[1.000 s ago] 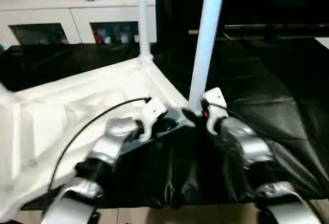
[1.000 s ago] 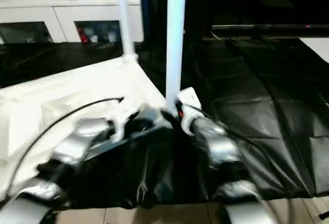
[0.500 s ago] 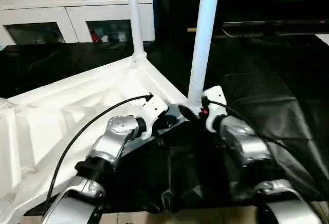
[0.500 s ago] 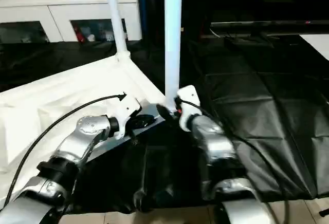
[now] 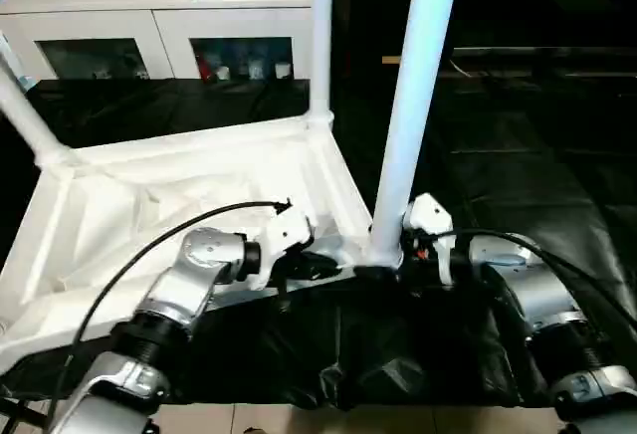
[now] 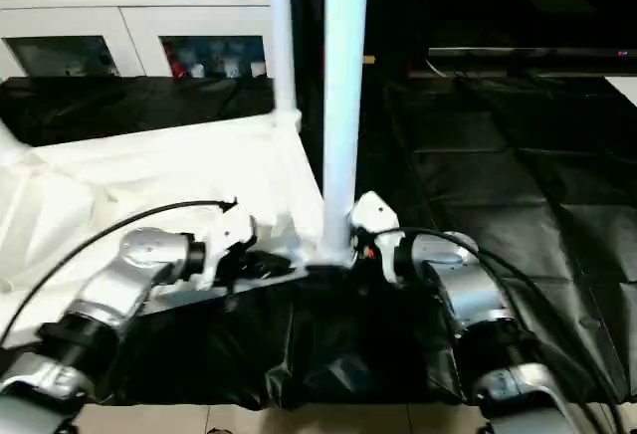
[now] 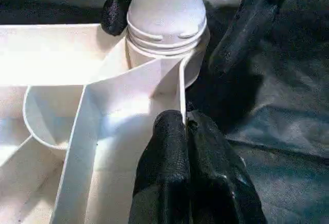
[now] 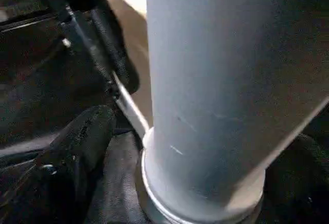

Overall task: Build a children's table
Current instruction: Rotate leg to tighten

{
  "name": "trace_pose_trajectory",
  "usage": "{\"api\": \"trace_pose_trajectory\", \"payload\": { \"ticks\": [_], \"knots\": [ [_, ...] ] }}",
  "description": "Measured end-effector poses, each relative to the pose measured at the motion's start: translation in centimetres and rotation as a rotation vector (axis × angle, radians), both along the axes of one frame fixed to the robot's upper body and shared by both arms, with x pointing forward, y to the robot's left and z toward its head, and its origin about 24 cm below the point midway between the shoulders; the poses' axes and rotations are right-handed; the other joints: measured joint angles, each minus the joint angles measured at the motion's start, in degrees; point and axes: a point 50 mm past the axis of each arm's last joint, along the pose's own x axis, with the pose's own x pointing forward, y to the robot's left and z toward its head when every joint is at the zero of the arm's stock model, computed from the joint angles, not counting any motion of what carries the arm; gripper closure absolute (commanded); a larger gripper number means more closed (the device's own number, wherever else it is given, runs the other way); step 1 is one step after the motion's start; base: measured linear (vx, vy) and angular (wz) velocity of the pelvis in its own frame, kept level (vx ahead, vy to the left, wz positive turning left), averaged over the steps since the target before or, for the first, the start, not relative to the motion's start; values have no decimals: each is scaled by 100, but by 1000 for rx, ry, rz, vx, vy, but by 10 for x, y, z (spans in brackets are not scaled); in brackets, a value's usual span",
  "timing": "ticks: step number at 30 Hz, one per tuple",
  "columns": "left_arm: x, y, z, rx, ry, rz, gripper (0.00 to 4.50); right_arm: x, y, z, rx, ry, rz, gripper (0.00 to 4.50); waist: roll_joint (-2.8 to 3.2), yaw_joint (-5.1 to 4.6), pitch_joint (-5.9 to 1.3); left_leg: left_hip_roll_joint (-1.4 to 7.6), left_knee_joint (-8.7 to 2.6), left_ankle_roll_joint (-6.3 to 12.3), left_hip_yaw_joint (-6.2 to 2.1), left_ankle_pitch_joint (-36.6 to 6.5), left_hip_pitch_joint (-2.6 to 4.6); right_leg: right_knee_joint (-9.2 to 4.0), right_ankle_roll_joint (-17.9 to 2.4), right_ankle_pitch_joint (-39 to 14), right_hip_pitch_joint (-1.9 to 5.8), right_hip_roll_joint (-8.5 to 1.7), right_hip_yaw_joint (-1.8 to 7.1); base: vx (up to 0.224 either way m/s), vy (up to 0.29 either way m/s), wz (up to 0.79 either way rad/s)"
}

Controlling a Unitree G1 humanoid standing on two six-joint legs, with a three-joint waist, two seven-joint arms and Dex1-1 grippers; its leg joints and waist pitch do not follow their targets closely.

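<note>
Nearest of all, the robot's two silver forearms reached forward over the crumpled black plastic sheet (image 5: 398,354) to the near corner of the small white plastic children's table (image 5: 189,195), which lay upside down on that sheet with its ribbed underside facing up. At that corner a long round tapered white leg (image 5: 413,106) stood upright in its socket, and everything else is placed from this near leg. Just to its left, the left gripper (image 7: 186,131) had its two black fingers pressed together on the thin white rim wall of the tabletop that runs into the socket. Just to the near leg's right, the right gripper (image 5: 398,255) sat at the base of the leg with its black fingers (image 8: 87,147) spread wide on either side of it; in the right wrist view one finger stood apart from the leg's surface, so the leg was flanked rather than clamped. Beyond the near leg and a little to its left, a second white leg (image 5: 320,36) stood upright in the far corner socket, and well off to the left a third white leg (image 5: 25,110) leaned up from another corner. Farthest behind the near leg stood a white cabinet with glass doors (image 5: 149,36), small objects on its top.
</note>
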Motion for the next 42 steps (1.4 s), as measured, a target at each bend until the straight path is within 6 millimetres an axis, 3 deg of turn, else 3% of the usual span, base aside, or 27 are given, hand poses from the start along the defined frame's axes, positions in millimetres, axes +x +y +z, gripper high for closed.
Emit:
{"api": "trace_pose_trajectory", "payload": {
  "ticks": [13, 19, 23, 29, 31, 33, 39, 42],
  "knots": [
    [-3, 4, 0, 0, 18, -12, 450, -1, 3, 0, 0, 10, -3, 146, -22, 1, 0, 0, 0, 0, 0, 0, 0, 0, 7, -4, -1, 0, 0, 0, 0, 0],
    [3, 1, -2, 4, 0, 110, 450, 8, 13, -10, 39, -14, -207, 179, -64, -47, -18, 0, -2, -3, -1, 0, 21, 6, 26, -16, 4, 0, 2, 0, 0, 0],
    [12, -7, -4, 13, -14, 211, 450, 18, 24, -15, 54, -32, -407, 180, -79, -168, -17, -2, 3, -4, -1, 0, 37, -2, 37, -22, 10, -1, 8, 0, 0, 0],
    [25, -29, -6, 23, -34, 346, 450, 36, 38, -17, 47, -31, -702, 181, -57, -248, -6, -12, -7, -4, -17, -1, 77, -79, 42, -25, 23, -6, -4, 0, 0, 0],
    [27, -32, -6, 29, -45, 358, 450, 41, 42, -15, 43, -37, -737, 181, -44, -289, 0, -19, -8, -4, -25, -1, 70, -107, 42, -25, 24, -7, -4, 0, 0, 0],
    [28, -32, -6, 31, -54, 354, 450, 41, 43, -16, 49, -42, -748, 125, -45, -311, -1, -23, -9, -2, -25, -2, 67, -129, 39, -23, 26, -7, 3, 0, 0, 0],
    [28, -33, -4, 41, -93, 335, 450, 41, 42, -15, 63, -45, -725, 66, -53, -299, -4, -26, -10, 1, -17, -3, 57, -141, -18, 25, 53, -7, 10, 0, 0, 0],
    [28, -33, -3, 38, -103, 333, 450, 40, 38, -13, 50, -61, -683, 61, -52, -260, -4, -26, -17, 1, -17, -3, 57, -141, -12, 49, 49, -7, 8, 0, 0, 0]
  ]
}}
